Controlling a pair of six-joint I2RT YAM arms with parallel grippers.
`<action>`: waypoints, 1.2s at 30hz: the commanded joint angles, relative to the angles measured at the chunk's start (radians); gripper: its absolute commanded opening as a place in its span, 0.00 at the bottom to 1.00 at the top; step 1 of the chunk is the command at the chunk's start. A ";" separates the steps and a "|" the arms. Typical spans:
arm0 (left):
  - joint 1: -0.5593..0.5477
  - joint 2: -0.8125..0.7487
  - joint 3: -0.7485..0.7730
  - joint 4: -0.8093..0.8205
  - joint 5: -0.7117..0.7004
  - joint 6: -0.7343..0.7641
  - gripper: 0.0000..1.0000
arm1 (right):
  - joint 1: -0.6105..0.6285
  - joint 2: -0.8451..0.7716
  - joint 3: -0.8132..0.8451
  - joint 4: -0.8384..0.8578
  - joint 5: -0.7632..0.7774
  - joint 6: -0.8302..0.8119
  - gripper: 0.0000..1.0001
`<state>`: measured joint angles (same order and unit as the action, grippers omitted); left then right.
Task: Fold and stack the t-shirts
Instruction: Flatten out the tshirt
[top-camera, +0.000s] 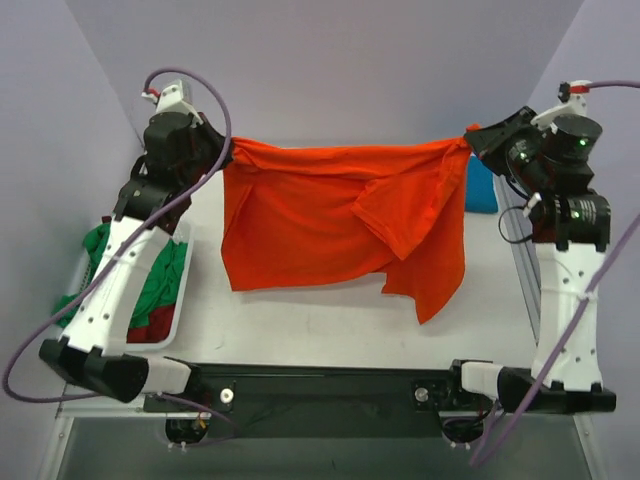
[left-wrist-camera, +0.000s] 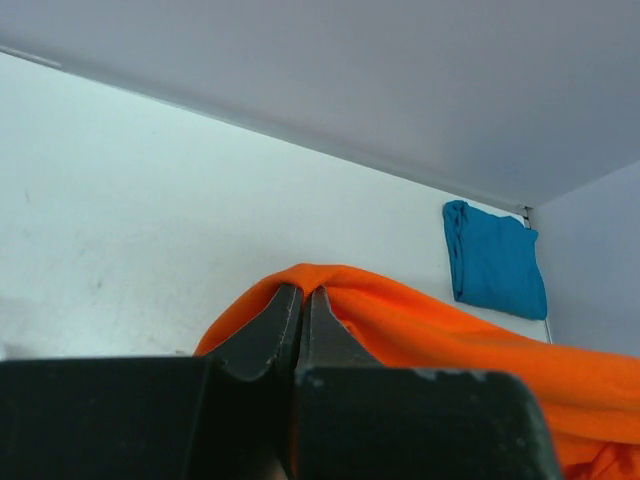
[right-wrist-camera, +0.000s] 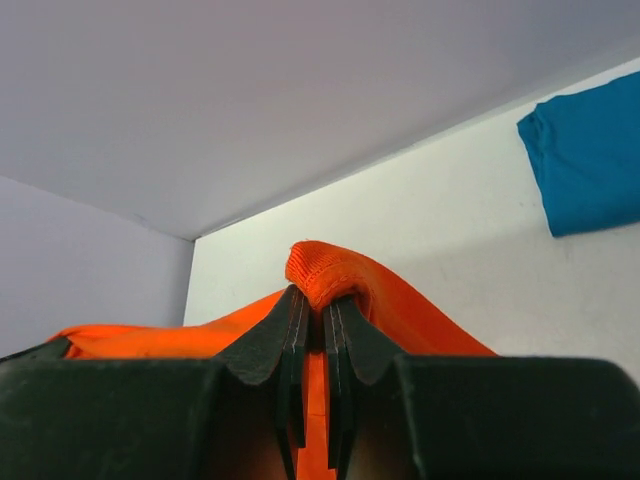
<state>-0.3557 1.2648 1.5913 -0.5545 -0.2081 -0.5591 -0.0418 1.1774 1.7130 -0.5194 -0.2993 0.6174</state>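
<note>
Top: bright orange-red cloth t-shirt (top-camera: 340, 215) stretched unfolded between left pincer (top-camera: 225, 160) and right pincer (top-camera: 470, 140). Folded teal blue t-shirt (top-camera: 482, 185) just beside right pincer. Green t-shirt (top-camera: 165, 285) and dark red t-shirt (top-camera: 150, 320) heaped nearside of left pincer.
Left wrist: pincer pinching orange edge.
Right wrist: same.
Judging one done, three left.

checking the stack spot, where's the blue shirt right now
In the top view the blue shirt lies on the table's far right side, between the hanging edge of the orange shirt and the right arm.
</note>
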 joint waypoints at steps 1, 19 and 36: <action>0.078 0.189 0.157 0.120 0.200 0.031 0.00 | -0.015 0.157 0.077 0.212 -0.058 0.071 0.00; 0.133 0.164 0.146 -0.107 0.338 0.090 0.01 | -0.124 0.094 -0.213 0.119 -0.190 0.130 0.00; 0.021 -0.094 -0.802 0.148 0.006 -0.238 0.61 | -0.075 -0.010 -0.976 0.248 0.064 0.033 0.65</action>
<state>-0.3134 1.2869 0.8452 -0.5034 -0.0483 -0.7017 -0.1429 1.2884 0.8265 -0.3283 -0.3096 0.6529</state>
